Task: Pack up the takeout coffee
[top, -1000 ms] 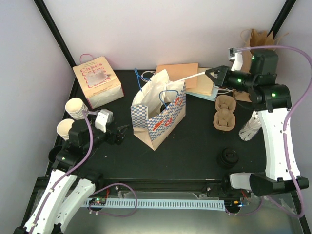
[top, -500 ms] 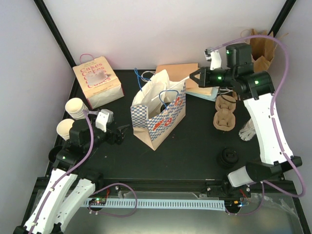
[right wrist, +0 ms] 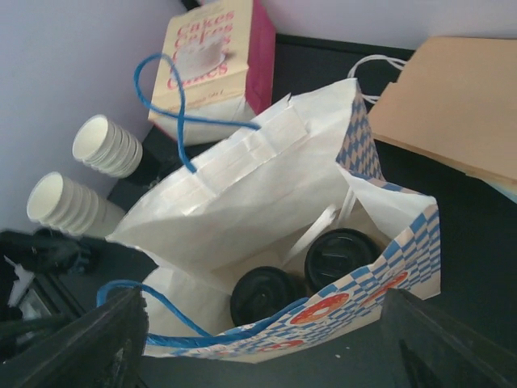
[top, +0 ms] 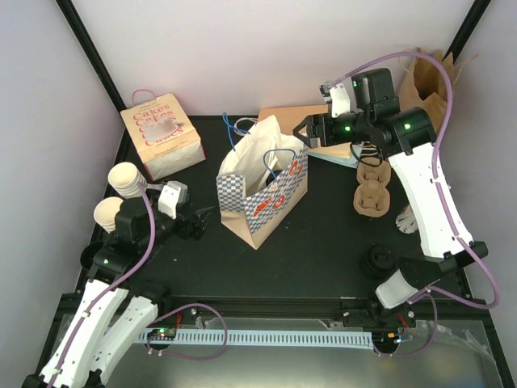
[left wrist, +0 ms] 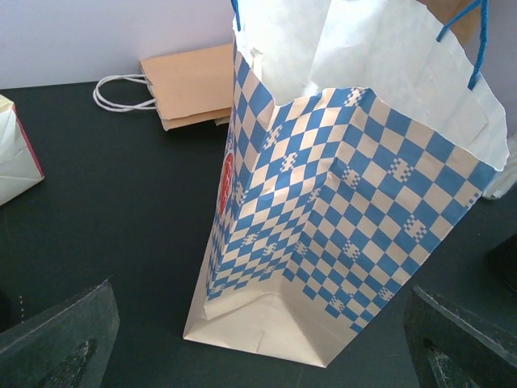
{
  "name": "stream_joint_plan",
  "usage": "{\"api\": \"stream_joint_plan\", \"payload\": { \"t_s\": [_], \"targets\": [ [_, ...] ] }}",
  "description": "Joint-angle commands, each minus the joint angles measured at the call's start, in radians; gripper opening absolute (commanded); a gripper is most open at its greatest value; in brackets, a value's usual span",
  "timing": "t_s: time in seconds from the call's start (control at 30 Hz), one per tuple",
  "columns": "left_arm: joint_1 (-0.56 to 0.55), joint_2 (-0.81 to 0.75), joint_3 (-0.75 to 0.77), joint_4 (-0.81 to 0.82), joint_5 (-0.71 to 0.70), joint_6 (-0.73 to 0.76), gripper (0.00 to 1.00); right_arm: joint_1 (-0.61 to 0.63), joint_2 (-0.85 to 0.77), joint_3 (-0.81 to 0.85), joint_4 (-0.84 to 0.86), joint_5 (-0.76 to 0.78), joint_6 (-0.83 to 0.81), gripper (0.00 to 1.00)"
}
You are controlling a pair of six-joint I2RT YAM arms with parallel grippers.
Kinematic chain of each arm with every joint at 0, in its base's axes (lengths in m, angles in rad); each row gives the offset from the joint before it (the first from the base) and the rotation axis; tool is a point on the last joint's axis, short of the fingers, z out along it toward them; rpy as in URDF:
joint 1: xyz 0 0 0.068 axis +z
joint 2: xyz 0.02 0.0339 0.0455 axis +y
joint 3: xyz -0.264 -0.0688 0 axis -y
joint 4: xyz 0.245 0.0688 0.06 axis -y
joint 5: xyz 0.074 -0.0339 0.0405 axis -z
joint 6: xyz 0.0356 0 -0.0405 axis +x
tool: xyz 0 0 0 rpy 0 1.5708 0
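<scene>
Two lidded cups (right wrist: 339, 259) stand in the bottom of the bag (top: 262, 190), with a white strip (right wrist: 311, 230) leaning beside them. The right gripper (top: 300, 136) hangs just above the bag's far-right rim, jaws wide apart and holding nothing. The left gripper (top: 202, 222), just left of the bag, is equally wide and empty. Any move out should go straight up, I judge, clear of the blue handles (right wrist: 161, 89), which could snag a finger and tip the bag. Left of the bag sit spare cups (top: 125, 178), right of it a carrier (top: 373, 187) and lids (top: 378, 260), and behind it a cake box (top: 161, 133) and brown bags (top: 295, 120).
</scene>
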Motion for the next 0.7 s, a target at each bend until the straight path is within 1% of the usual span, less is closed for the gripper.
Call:
{"api": "stream_joint_plan", "payload": {
  "t_s": [0.0, 0.07, 0.17, 0.27, 0.3, 0.43, 0.53, 0.6, 0.67],
  "targets": [
    [0.001, 0.006, 0.004, 0.004, -0.007, 0.014, 0.99, 0.004, -0.090, -0.040, 0.070, 0.107, -0.001, 0.86],
    [0.001, 0.006, 0.004, 0.004, -0.006, 0.015, 0.99, 0.004, -0.131, -0.087, 0.115, 0.149, 0.002, 0.92],
    [0.001, 0.007, 0.002, 0.006, -0.004, 0.015, 0.99, 0.004, -0.214, -0.179, 0.201, 0.216, 0.004, 0.96],
    [0.001, 0.008, 0.002, 0.011, 0.000, 0.016, 0.99, 0.003, -0.330, -0.324, 0.346, 0.263, -0.004, 0.98],
    [0.001, 0.009, 0.001, 0.013, 0.003, 0.015, 0.99, 0.003, -0.377, -0.416, 0.401, 0.273, -0.008, 0.99],
    [0.001, 0.015, 0.001, 0.017, 0.009, 0.014, 0.99, 0.004, -0.646, -0.843, 0.778, 0.247, -0.060, 1.00],
    [0.001, 0.018, 0.001, 0.019, 0.006, 0.013, 0.99, 0.003, -0.840, -1.115, 1.012, 0.267, -0.087, 1.00],
    [0.001, 0.018, 0.003, 0.019, -0.002, 0.011, 0.99, 0.003, -0.906, -1.233, 1.085, 0.293, -0.088, 1.00],
    [0.001, 0.016, 0.004, 0.017, -0.016, 0.007, 0.99, 0.004, -0.934, -1.294, 1.081, 0.309, -0.097, 1.00]
  ]
}}
